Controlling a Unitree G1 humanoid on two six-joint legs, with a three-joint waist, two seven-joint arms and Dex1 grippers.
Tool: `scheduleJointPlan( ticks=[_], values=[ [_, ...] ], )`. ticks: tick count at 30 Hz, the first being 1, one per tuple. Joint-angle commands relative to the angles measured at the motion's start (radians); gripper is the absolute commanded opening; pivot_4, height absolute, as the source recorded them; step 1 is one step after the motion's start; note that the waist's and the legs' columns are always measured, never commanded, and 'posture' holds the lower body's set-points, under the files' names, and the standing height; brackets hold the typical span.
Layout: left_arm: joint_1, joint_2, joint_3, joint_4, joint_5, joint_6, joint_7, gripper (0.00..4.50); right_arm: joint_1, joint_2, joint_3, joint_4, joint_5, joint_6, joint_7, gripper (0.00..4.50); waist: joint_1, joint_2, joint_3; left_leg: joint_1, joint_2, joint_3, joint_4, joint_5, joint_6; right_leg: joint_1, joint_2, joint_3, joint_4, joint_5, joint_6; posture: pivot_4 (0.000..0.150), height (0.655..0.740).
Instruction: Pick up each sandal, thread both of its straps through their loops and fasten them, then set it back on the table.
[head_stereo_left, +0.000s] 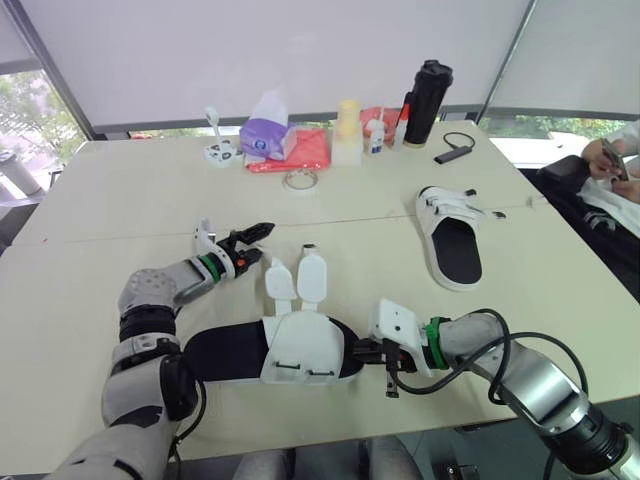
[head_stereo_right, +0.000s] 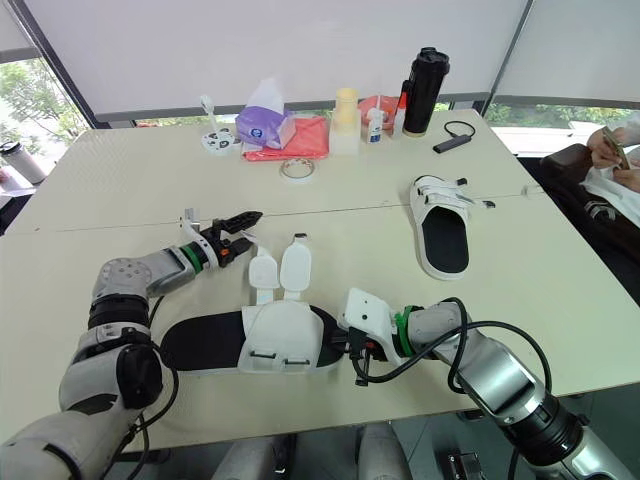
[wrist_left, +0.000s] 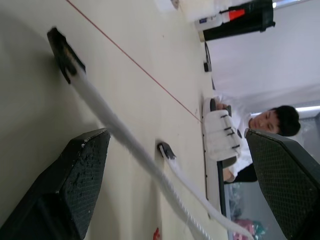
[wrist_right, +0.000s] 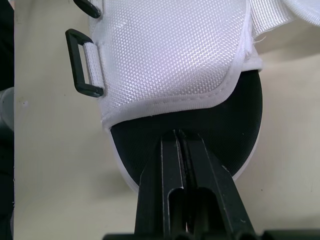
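My R gripper (head_stereo_left: 362, 352) is clenched, tips on near sandal's (head_stereo_left: 300, 345) toe at table's (head_stereo_left: 120, 190) near edge, prob. pinning it. L gripper (head_stereo_left: 255, 243) is spread beside undone straps (head_stereo_left: 312, 275), ready to grab.

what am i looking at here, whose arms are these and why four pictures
These are a humanoid robot's two arms, each ending in a black two-fingered gripper. The two wide pictures come from cameras in its head, looking down at a table; the two close-ups come from cameras on its wrists. The right gripper is shut on the toe end of the near sandal. The left gripper is open beside that sandal's loose straps. A second sandal lies farther right, with a black bottle and tissue pack near the far edge.
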Motion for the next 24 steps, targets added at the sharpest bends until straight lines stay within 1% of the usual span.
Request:
scheduleJointPlan(
  ticks=[1,7,10,11,17,18,24],
  values=[
    [-0.004,-0.006,-0.016,0.003,0.026,-0.022,-0.016,4.47,0.003,0.005,0.021,-0.003,-0.007,0.009,0.007,0.00,0.000,0.000,0.000,0.000,0.000,0.000,0.000,0.000,0.000,0.000,0.000,0.000,0.000,0.000,0.000,0.150,0.7400],
    [-0.001,-0.012,-0.043,-0.010,0.053,-0.024,-0.036,4.47,0.001,0.010,0.022,-0.002,-0.008,0.014,0.009,0.00,0.001,-0.001,0.000,0.000,0.000,0.000,0.000,0.000,0.000,0.000,0.000,0.000,0.000,0.000,0.000,0.150,0.7400],
    [-0.002,-0.015,-0.026,-0.007,0.044,-0.021,-0.028,3.71,0.001,0.011,0.022,0.001,-0.009,0.013,0.009,0.00,0.000,-0.001,-0.001,0.000,0.000,0.000,0.000,0.000,0.000,0.000,0.000,0.000,0.000,0.000,0.000,0.150,0.7400],
    [-0.002,-0.015,-0.024,-0.007,0.044,-0.022,-0.028,3.29,0.001,0.011,0.021,0.001,-0.009,0.013,0.009,0.00,-0.001,-0.001,0.000,0.000,0.000,0.000,0.000,0.000,0.000,0.000,0.000,0.000,0.000,0.000,0.000,0.150,0.7400],
    [-0.011,-0.015,-0.013,0.000,0.045,-0.025,-0.024,0.21,-0.001,0.013,0.021,0.004,-0.011,0.012,0.010,0.00,-0.001,-0.001,0.000,0.000,0.000,0.000,0.000,0.000,0.000,0.000,0.000,0.000,0.000,0.000,0.000,0.150,0.7400],
    [-0.011,-0.015,-0.014,-0.006,0.043,-0.023,-0.031,0.10,-0.001,0.014,0.021,0.004,-0.012,0.012,0.010,0.00,-0.001,-0.001,-0.001,0.000,0.000,0.000,0.000,0.000,0.000,0.000,0.000,0.000,0.000,0.000,0.000,0.150,0.7400],
    [-0.014,-0.013,-0.047,-0.082,0.041,-0.013,-0.086,0.10,-0.001,0.015,0.021,0.005,-0.014,0.012,0.010,0.00,-0.002,-0.002,0.000,0.000,0.000,0.000,0.000,0.000,0.000,0.000,0.000,0.000,0.000,0.000,0.000,0.150,0.7400]
  ],
)
